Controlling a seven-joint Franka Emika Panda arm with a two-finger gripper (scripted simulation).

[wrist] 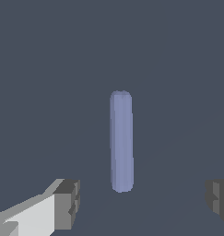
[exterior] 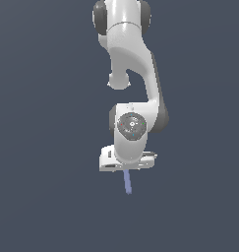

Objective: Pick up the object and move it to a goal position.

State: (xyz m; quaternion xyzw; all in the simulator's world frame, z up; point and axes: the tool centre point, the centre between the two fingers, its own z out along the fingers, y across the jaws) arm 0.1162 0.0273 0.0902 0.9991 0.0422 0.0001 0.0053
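One thin periwinkle-blue rod [wrist: 121, 140], matte and smooth with rounded ends, lies on the plain dark slate surface [exterior: 42, 197], which shows no edges or corners to place it by. In the exterior view the rod pokes out from just under the glossy white arm [exterior: 133, 78], while the wrist view shows the gripper [wrist: 143, 203] with its blocky grey fingertips [wrist: 67, 203] spread wide on either side of the rod's near end, touching nothing and holding nothing.

Bare simulated scene, flat slate-grey backdrop [exterior: 42, 197], no furnishings, plain rendered shading
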